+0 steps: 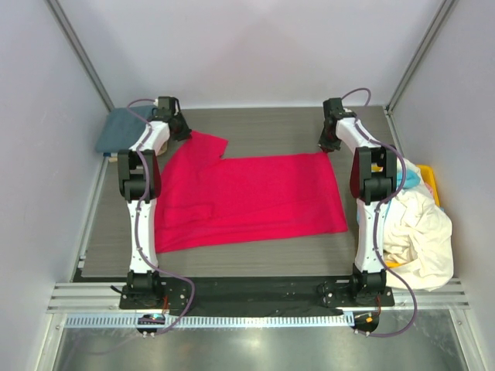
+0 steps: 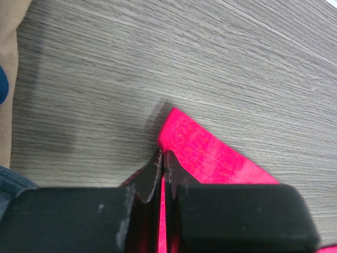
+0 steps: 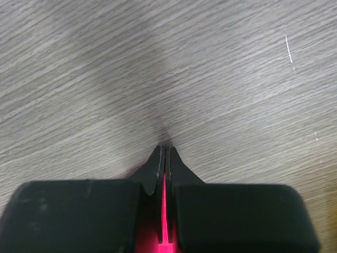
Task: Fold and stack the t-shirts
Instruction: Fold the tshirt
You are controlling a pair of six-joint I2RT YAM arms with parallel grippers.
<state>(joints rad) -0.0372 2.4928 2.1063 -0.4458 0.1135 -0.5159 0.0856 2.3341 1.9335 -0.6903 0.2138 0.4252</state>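
Top external: we hold the red-pink t-shirt (image 1: pixel 247 201) by its far edge.
Our left gripper (image 1: pixel 179 131) and right gripper (image 1: pixel 328 145) clamp its far corners; cloth runs left-right, mostly nearer than both.

Nothing legible in any view: no text, labels, brands or numbers. Only candidate is the small board (image 1: pixel 151 318) at the near edge by the left arm's base. It has coloured spots, but it's too small to read.

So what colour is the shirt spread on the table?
The shirt is bright red-pink; see the top view.
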